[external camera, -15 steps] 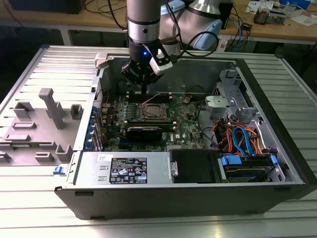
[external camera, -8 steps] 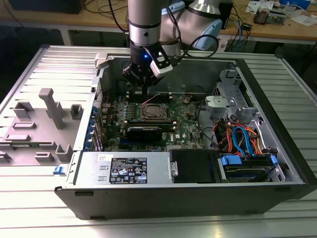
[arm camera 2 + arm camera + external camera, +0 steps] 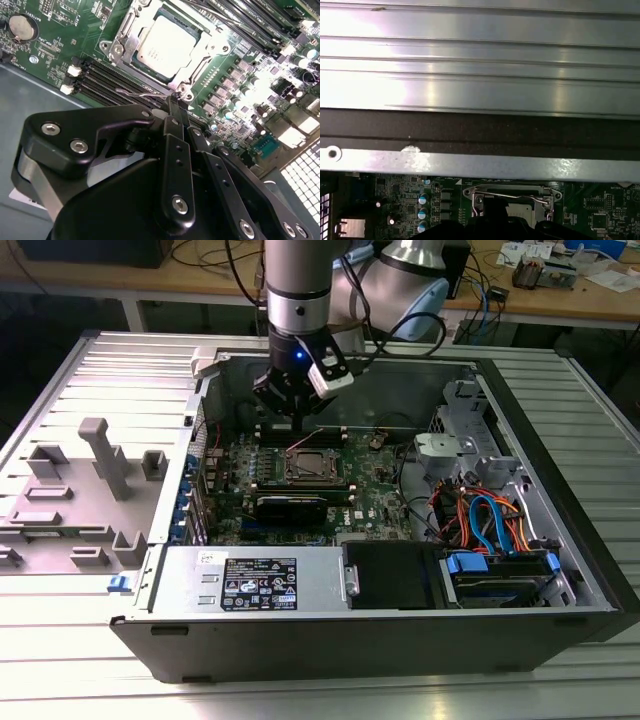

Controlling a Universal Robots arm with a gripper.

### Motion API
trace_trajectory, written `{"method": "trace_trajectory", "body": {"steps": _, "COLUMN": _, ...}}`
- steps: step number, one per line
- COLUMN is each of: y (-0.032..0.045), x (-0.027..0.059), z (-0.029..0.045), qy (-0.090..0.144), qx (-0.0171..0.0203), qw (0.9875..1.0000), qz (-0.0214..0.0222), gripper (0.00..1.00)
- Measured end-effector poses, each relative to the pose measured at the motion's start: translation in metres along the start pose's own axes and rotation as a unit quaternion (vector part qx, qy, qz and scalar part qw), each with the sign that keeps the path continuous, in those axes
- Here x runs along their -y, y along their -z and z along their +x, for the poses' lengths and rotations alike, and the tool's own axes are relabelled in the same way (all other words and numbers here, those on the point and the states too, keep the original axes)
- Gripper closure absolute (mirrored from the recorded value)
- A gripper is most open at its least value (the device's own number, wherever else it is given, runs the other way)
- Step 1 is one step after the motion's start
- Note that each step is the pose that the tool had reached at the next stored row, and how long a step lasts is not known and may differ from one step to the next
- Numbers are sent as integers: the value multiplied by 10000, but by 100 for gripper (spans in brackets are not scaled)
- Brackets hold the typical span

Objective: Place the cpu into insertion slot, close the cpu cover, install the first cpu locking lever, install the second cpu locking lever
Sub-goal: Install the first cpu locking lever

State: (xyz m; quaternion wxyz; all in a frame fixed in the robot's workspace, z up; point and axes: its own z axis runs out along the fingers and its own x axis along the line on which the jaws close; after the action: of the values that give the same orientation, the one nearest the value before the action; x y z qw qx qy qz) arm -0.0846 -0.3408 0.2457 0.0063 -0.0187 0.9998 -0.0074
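The cpu [image 3: 167, 44] lies flat in the insertion slot [image 3: 114, 50], its silver top glaring under the light. The cpu cover [image 3: 207, 55] is down over it, framing the chip. A thin wire locking lever [image 3: 140, 93] runs along the slot's near edge and ends at my fingertips. My gripper [image 3: 176, 103] is shut, its tips at the slot's corner, touching or almost touching that lever. In the exterior view the gripper [image 3: 296, 408] hangs just behind the insertion slot [image 3: 318, 466]. In the first wrist view a lever [image 3: 510, 194] crosses the slot [image 3: 547, 192].
Long black memory slots [image 3: 107, 75] run beside the socket, with rows of capacitors [image 3: 240, 87] on its other side. The case's rear wall [image 3: 480, 165] rises close behind the gripper. A power-supply box [image 3: 255, 585] and drive bay with cables [image 3: 490, 530] fill the front.
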Motion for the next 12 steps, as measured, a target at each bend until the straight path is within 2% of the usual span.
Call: {"method": "trace_trajectory", "body": {"steps": 12, "y": -32, "x": 26, "z": -50, "qy": -94, "qx": 0, "qw": 10000, "qz": 0, "gripper": 89}}
